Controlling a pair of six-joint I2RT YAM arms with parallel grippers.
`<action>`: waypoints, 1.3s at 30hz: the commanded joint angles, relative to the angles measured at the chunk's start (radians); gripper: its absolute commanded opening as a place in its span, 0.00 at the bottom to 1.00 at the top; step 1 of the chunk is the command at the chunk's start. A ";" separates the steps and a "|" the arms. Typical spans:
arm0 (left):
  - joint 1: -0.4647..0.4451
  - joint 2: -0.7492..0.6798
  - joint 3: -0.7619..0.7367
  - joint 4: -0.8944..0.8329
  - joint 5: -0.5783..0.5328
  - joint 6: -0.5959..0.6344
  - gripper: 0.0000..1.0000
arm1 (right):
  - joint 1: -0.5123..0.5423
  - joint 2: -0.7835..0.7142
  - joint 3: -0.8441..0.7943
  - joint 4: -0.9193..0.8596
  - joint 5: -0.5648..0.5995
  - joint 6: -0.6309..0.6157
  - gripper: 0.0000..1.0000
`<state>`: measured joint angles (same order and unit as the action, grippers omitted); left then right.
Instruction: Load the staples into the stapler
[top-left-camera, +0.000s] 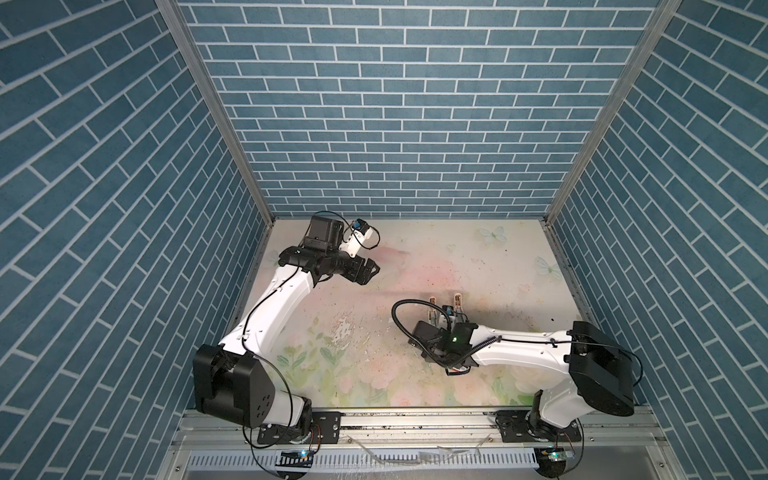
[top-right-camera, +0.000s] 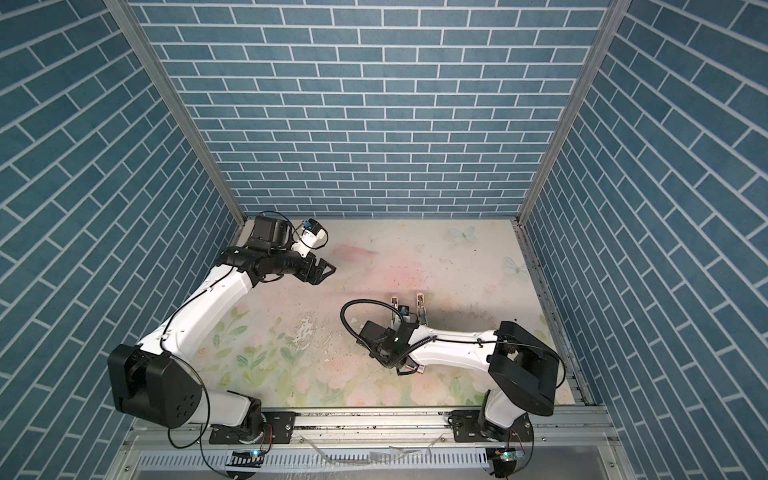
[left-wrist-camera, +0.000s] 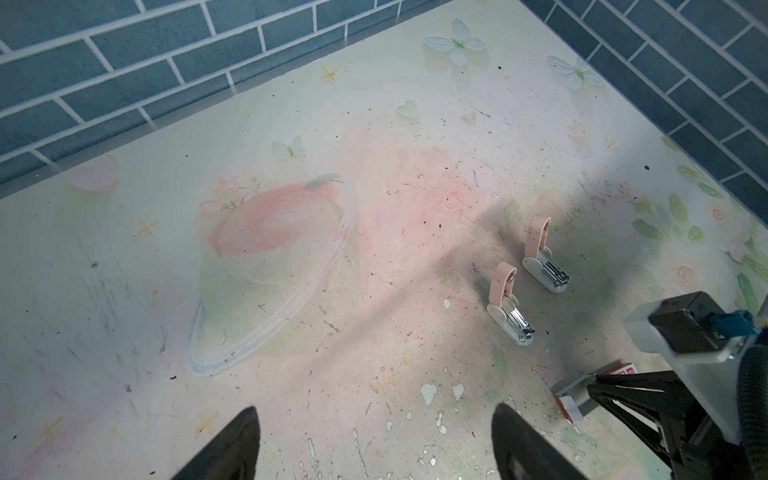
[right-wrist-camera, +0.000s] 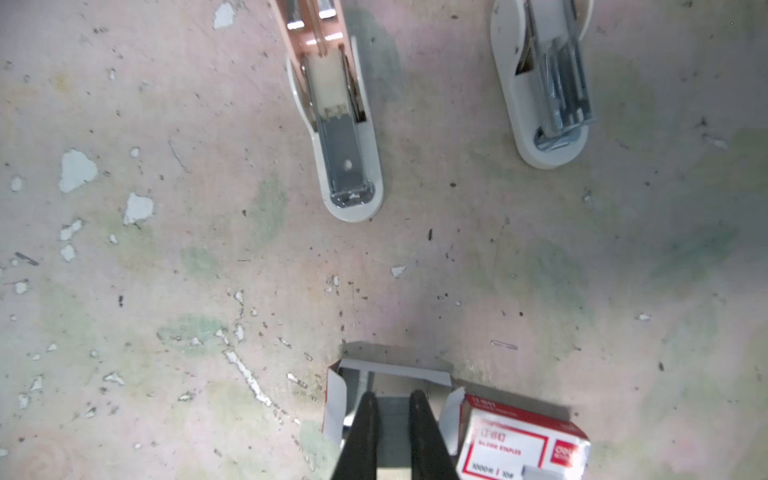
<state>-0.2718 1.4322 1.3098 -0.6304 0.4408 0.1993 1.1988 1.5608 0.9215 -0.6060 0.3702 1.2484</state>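
Blue-brick booth (top-left-camera: 395, 124), worn floral table (right-wrist-camera: 166, 249).
Right jaws narrow, seemingly pinching the staples (right-wrist-camera: 392, 419) between them in the box tray (right-wrist-camera: 334, 407); light, brittle strip, best held mid-length. Left jaws wide, empty.

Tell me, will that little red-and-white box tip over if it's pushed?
Probably not: the box lies flat on the table, so it would likely slide. It looks like thin cardboard, so probably light and easily squashed.

Left stapler (right-wrist-camera: 340, 137) and right stapler (right-wrist-camera: 548, 91) side by side on table (top-left-camera: 415, 257). Box (right-wrist-camera: 519, 444) in front, tray (right-wrist-camera: 390, 370) just beside it; right gripper (right-wrist-camera: 392, 399) in tray.
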 joint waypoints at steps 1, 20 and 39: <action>-0.004 -0.028 -0.009 0.002 -0.016 0.021 0.89 | 0.004 -0.027 0.017 -0.013 0.059 -0.033 0.10; 0.012 -0.052 0.008 -0.020 0.003 0.064 0.89 | -0.182 -0.009 0.022 0.284 0.098 -0.389 0.12; 0.014 -0.043 -0.015 -0.009 0.036 0.048 0.89 | -0.217 0.068 -0.035 0.486 0.117 -0.483 0.12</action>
<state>-0.2638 1.4006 1.3098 -0.6334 0.4587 0.2527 0.9852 1.6073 0.9031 -0.1493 0.4534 0.7795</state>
